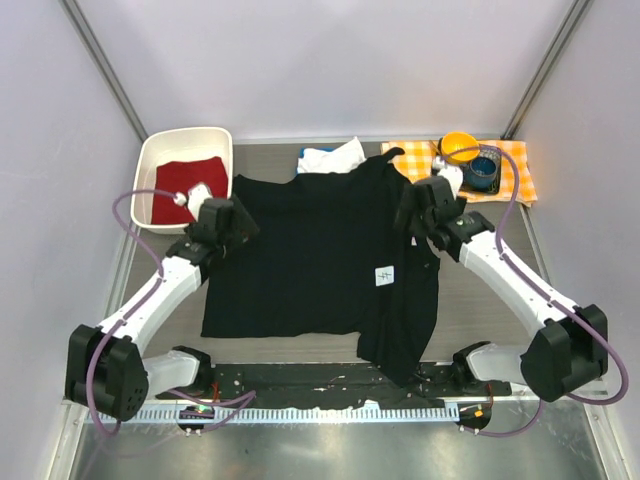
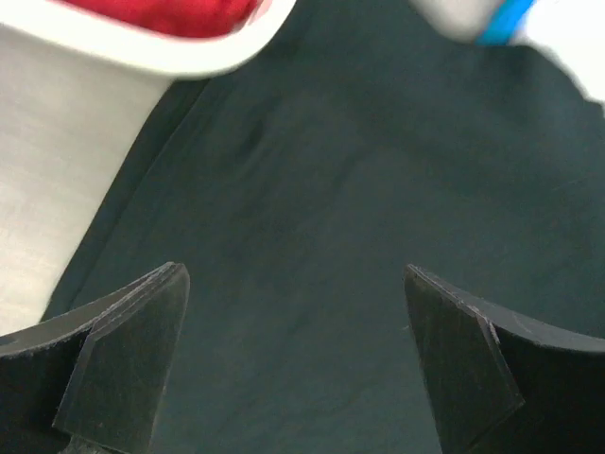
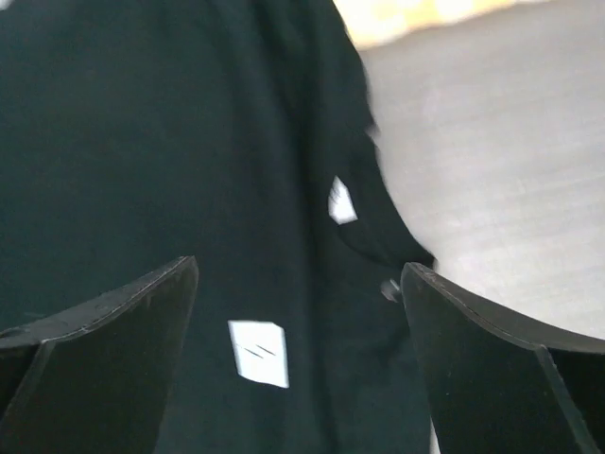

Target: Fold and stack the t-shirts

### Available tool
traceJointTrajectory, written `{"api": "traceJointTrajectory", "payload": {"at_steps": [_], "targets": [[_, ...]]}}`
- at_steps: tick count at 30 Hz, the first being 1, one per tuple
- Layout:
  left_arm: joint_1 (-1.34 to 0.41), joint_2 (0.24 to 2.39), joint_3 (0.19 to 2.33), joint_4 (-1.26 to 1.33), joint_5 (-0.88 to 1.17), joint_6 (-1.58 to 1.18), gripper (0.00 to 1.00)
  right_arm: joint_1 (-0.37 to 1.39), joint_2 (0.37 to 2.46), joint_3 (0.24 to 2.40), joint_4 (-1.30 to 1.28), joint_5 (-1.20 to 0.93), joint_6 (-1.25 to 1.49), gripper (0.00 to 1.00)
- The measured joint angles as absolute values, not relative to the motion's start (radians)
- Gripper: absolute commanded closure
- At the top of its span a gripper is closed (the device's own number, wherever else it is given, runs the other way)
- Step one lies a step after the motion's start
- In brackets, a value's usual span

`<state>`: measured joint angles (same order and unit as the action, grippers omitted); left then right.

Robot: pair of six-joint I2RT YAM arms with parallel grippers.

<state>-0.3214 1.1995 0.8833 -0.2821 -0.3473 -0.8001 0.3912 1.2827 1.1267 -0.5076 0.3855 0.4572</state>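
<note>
Seen from above, the black t-shirt (image 1: 300, 260) is lying spread on the table (image 1: 460, 320), with its right side folded inward and hanging toward the near edge, and the small white label (image 1: 386, 276) is showing on that fold. The left gripper (image 1: 238, 222) is hovering over the shirt's far left corner and the right gripper (image 1: 415, 215) over its far right corner. The white t-shirt (image 1: 335, 158) is lying just behind the black shirt's far edge, and a sliver of the blue t-shirt (image 1: 304, 152) is peeking out beside it. A white bin (image 1: 150, 160) holding a red cloth (image 1: 190, 180) is sitting off the black shirt's far left corner, and a checked cloth (image 1: 515, 170) carrying an orange bowl (image 1: 458, 147) and a dark blue cup (image 1: 483, 172) is lying off its far right corner. In the left wrist view, the left fingers (image 2: 123, 359) are standing wide apart with nothing between them, the black shirt is filling the view below, and the bin's rim is showing beyond the shirt's left edge. In the right wrist view, the right fingers (image 3: 104, 350) are likewise standing apart and gripping nothing, the label is showing on the black shirt between them, and bare table is lying to the shirt's right
</note>
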Motion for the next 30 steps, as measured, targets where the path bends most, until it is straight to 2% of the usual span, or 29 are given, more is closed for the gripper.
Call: {"api": "traceJointTrajectory", "payload": {"at_steps": [5, 12, 16, 23, 30], "targets": [[-0.328, 1.183, 0.694, -0.344, -0.303, -0.809, 0.0, 0.368, 1.279, 0.893, -0.579, 0.406, 0.514, 0.05], [-0.328, 1.237, 0.707, -0.321, -0.25, -0.805, 0.0, 0.322, 1.362, 0.882, -0.518, 0.444, 0.578, 0.05], [-0.328, 1.283, 0.745, -0.301, -0.242, -0.804, 0.0, 0.272, 1.477, 0.974, -0.49, 0.493, 0.594, 0.05], [-0.328, 1.424, 0.851, -0.27, -0.248, -0.804, 0.0, 0.227, 1.809, 1.269, -0.457, 0.566, 0.59, 0.05], [-0.328, 1.51, 0.879, -0.242, -0.251, -0.802, 0.0, 0.227, 1.95, 1.381, -0.457, 0.569, 0.574, 0.05]]}}
